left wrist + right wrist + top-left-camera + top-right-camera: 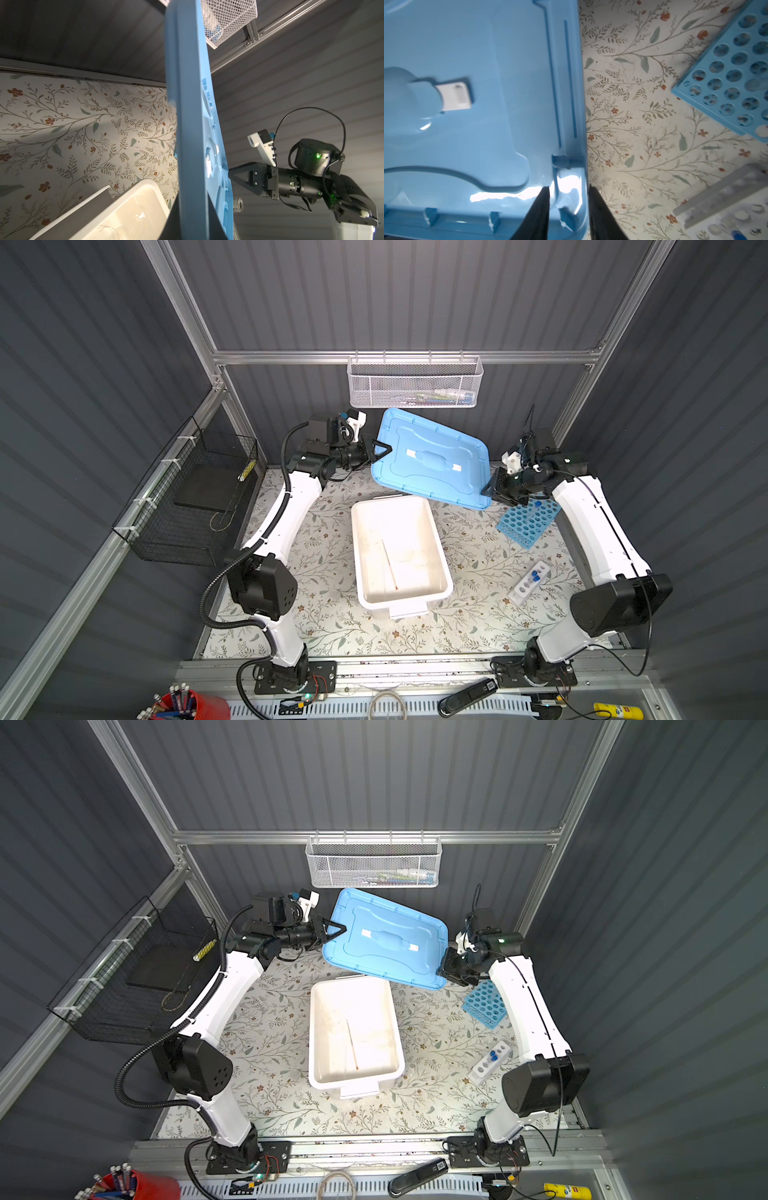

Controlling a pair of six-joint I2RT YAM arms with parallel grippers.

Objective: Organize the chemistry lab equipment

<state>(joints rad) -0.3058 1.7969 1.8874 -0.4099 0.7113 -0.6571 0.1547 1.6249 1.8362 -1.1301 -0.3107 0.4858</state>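
Right wrist view alone shows right gripper [569, 188] jaws parted astride blue lid [477, 135] corner. Left gripper [386, 449] clamps lid's opposite edge. Glass rod [390, 563] in white tub [407, 600]; sky-blue rack [525, 526] to its right.

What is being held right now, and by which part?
The lid: left gripper clamps its left short edge; right gripper straddles its near right corner, grip unclear.

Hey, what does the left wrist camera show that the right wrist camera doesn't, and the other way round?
Only the left wrist view: the open white tub and the hanging mesh basket. Only the right wrist view: the sky-blue rack and the small white tube rack. Both: the blue lid and the floral table cover.
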